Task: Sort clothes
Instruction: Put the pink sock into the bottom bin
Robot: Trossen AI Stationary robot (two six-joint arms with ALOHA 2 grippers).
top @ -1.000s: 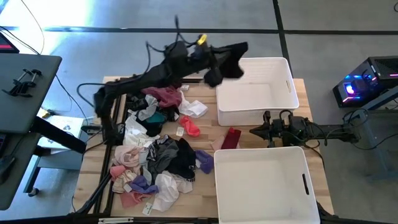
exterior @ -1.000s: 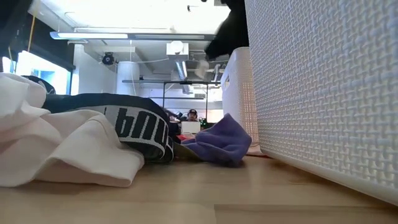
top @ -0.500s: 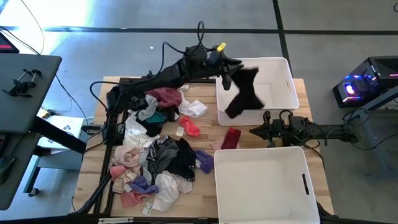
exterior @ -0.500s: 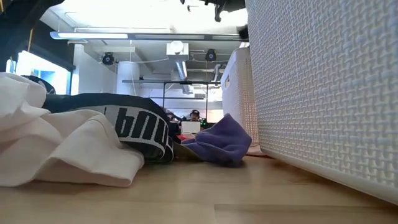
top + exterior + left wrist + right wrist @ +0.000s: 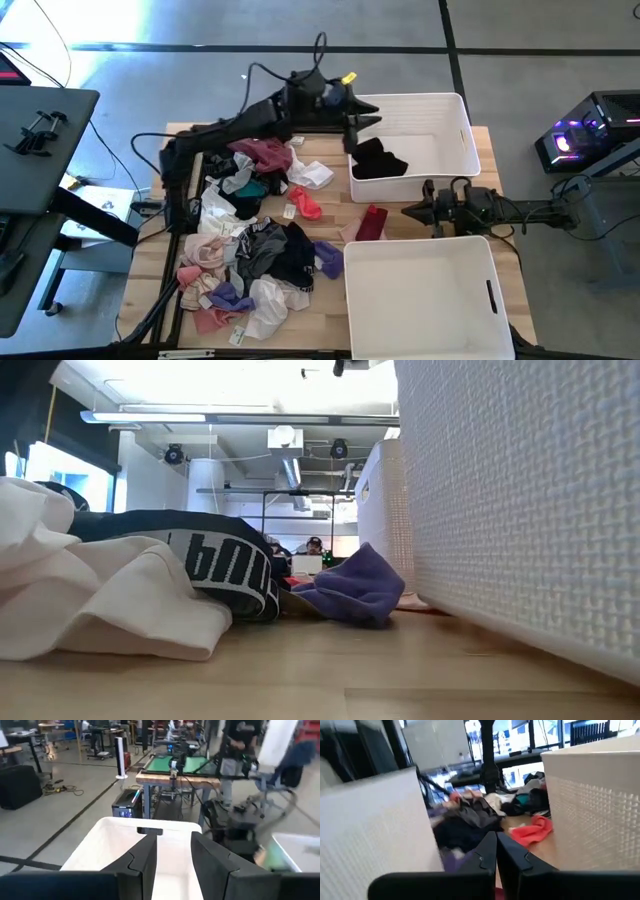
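A heap of clothes (image 5: 250, 240) in maroon, white, black, pink and purple lies on the left half of the wooden table. My left gripper (image 5: 362, 120) hangs open and holds nothing above the left rim of the far white bin (image 5: 445, 103). The left wrist view shows its gripper (image 5: 172, 852) with the bin's floor between the fingers. A black garment (image 5: 380, 160) lies crumpled on that bin's floor, at its near left corner. My right gripper (image 5: 408, 210) rests shut between the two bins, beside a maroon garment (image 5: 372, 222).
The near white bin (image 5: 420, 300) stands at the table's near right, and its wall (image 5: 520, 510) fills the right of the low view. A red garment (image 5: 305, 205) lies alone between the heap and the bins. A purple garment (image 5: 355, 590) lies against the near bin.
My left gripper has carried the black garment toward the table's right over the far bin, has opened and let it go. The garment has fallen and now lies crumpled on the bin's floor. The gripper has drawn back slightly to the left rim.
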